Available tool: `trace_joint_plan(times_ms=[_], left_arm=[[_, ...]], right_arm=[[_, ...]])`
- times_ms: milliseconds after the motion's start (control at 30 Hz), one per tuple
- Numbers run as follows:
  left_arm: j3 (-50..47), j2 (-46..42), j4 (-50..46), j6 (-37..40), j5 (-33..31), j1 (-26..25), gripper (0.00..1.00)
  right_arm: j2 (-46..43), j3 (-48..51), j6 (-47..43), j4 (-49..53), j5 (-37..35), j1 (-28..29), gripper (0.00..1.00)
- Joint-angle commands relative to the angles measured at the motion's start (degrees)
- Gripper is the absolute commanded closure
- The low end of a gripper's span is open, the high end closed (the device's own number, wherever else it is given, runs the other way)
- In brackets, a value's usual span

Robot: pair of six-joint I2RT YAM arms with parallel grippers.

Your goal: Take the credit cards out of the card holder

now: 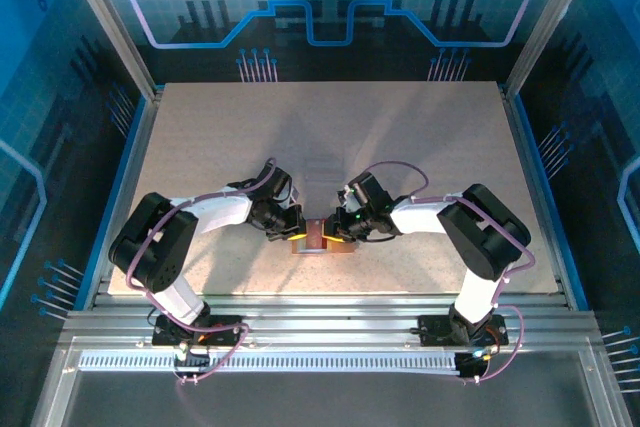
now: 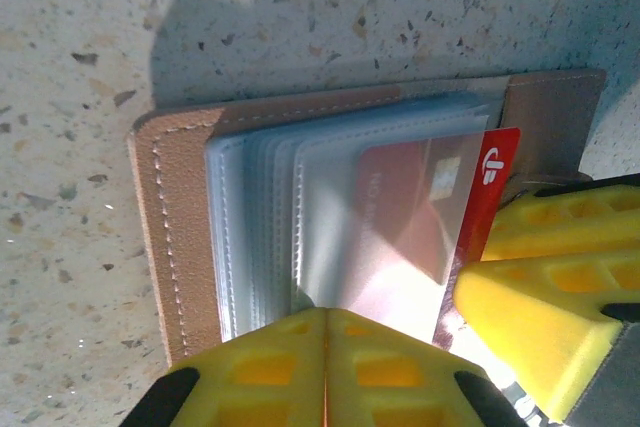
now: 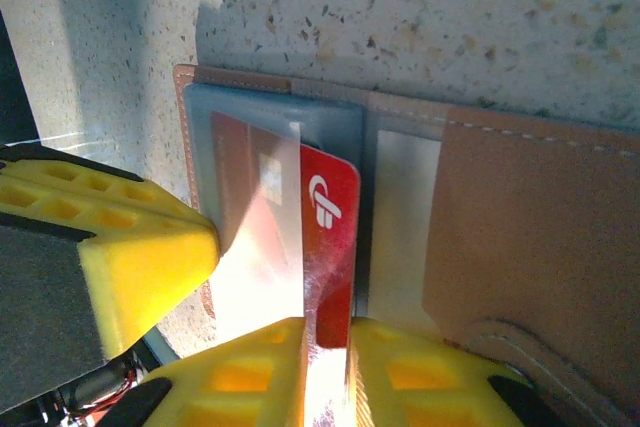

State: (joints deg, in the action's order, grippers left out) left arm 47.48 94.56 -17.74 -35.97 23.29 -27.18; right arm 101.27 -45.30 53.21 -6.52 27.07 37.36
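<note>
1. ok so the left gripper (image 2: 325, 367) has its fingers pressed fully together. The tips look like they're pinning the clear sleeves (image 2: 260, 207) of the card holder (image 2: 170, 217), which sits mid-counter (image 1: 400, 147) by the near edge.
2. the red credit card (image 3: 330, 207) pokes out of its sleeve, long axis front-back, free edge toward the right arm.
3. the right gripper (image 3: 325, 362) has narrow fingers with the card's edge between them, can't tell if it's properly pinched. I'd pull straight right, there's bare counter that way.

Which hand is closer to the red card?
Right. The right hand has the red card's exposed edge between its fingers; the left hand rests on the card holder beside it.
</note>
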Motion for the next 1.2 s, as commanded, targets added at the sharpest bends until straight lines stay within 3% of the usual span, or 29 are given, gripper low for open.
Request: trace_joint_plan(times_ms=[0, 1167], left_arm=[[0.24, 0.87, -3.31, 0.49, -2.06, -0.68, 0.93], [0.3, 0.19, -3.6, 0.63, -2.02, -0.68, 0.92]], right_arm=[[1.12, 1.09, 0.65, 0.44, 0.1, -0.54, 0.84], [-6.44, -1.67, -9.58, 19.91, -6.98, -3.51, 0.94]])
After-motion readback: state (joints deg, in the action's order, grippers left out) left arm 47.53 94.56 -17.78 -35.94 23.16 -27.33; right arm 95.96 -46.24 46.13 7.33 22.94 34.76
